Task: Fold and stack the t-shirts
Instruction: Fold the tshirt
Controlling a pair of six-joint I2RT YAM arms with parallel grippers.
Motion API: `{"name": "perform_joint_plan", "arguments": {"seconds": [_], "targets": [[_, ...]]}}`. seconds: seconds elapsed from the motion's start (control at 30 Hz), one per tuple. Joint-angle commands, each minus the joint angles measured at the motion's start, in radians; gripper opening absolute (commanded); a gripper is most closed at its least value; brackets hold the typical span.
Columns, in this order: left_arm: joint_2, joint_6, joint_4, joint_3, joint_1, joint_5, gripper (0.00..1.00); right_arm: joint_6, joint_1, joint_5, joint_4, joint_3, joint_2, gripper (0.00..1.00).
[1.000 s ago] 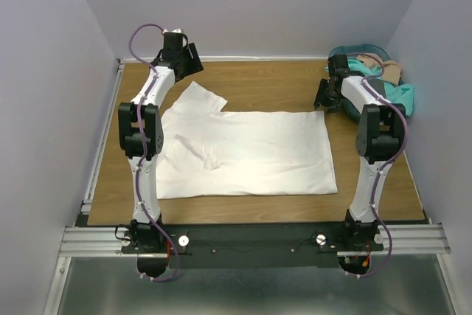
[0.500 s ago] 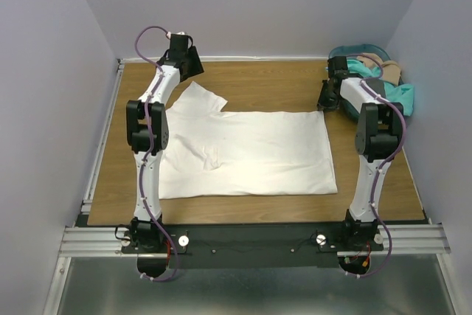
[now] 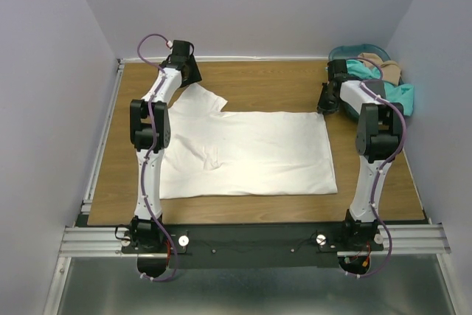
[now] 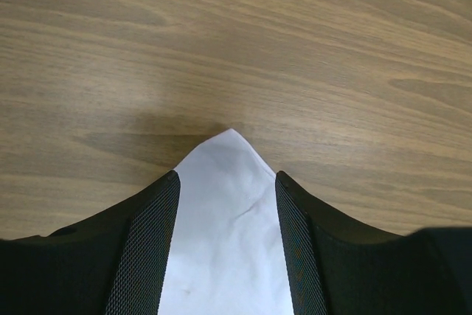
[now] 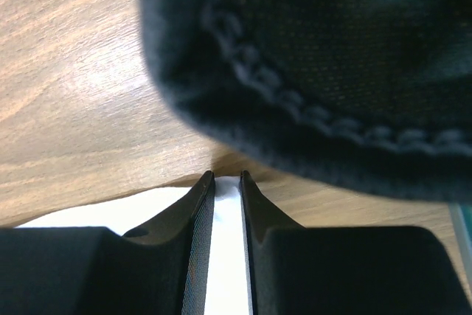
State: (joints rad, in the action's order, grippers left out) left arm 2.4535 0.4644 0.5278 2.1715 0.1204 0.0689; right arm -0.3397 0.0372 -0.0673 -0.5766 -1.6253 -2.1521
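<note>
The large white t-shirt (image 3: 243,153) lies flat on the wooden table (image 3: 273,82), one sleeve pointing to the far left. My left gripper (image 3: 186,73) is lowering toward that sleeve's tip. In the left wrist view it (image 4: 227,186) is open, and the white sleeve corner (image 4: 230,160) lies flat between its fingers (image 4: 155,241). My right gripper (image 3: 327,99) sits at the shirt's far right corner. In the right wrist view it (image 5: 226,179) is nearly closed, with a narrow strip of white cloth (image 5: 226,256) filling the gap. Dark grey fabric (image 5: 332,71) hangs close above.
A round teal basket (image 3: 352,52) stands at the back right corner with a teal shirt (image 3: 398,95) and a tan shirt (image 3: 391,71) spilling out. Walls enclose the table on three sides. A metal rail (image 3: 99,160) runs along the left edge.
The right gripper's jaws have narrowed onto the shirt's far right corner. The left arm has shifted a little and is lowering toward the sleeve tip, its jaws slightly narrower.
</note>
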Motion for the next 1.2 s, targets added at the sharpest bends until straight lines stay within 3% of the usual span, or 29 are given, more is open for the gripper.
{"name": "perform_joint_plan", "arguments": {"seconds": [0.0, 0.43, 0.7, 0.77, 0.93, 1.1, 1.13, 1.17], "targets": [[0.042, 0.005, 0.027, 0.047, 0.01, 0.04, 0.59, -0.009, -0.005, 0.017, -0.02, 0.035, 0.003, 0.26], [0.101, 0.022, 0.001, 0.113, 0.01, 0.069, 0.53, -0.012, -0.005, 0.043, -0.019, 0.064, 0.02, 0.25], [0.124, 0.017, 0.018, 0.11, 0.01, 0.069, 0.44, -0.015, -0.005, 0.055, -0.019, 0.064, 0.015, 0.25], [0.127, 0.019, 0.018, 0.111, 0.01, 0.066, 0.34, -0.016, -0.005, 0.058, -0.019, 0.065, 0.018, 0.22], [0.134, 0.016, 0.014, 0.111, 0.01, 0.068, 0.21, -0.018, -0.005, 0.063, -0.019, 0.071, 0.024, 0.1], [0.14, 0.011, 0.015, 0.111, 0.01, 0.063, 0.14, -0.018, -0.005, 0.061, -0.02, 0.074, 0.029, 0.05], [0.142, 0.008, 0.015, 0.111, 0.01, 0.06, 0.05, -0.018, -0.005, 0.061, -0.02, 0.073, 0.031, 0.04], [0.141, 0.008, 0.012, 0.111, 0.01, 0.058, 0.03, -0.016, -0.005, 0.061, -0.02, 0.073, 0.031, 0.04]]}}
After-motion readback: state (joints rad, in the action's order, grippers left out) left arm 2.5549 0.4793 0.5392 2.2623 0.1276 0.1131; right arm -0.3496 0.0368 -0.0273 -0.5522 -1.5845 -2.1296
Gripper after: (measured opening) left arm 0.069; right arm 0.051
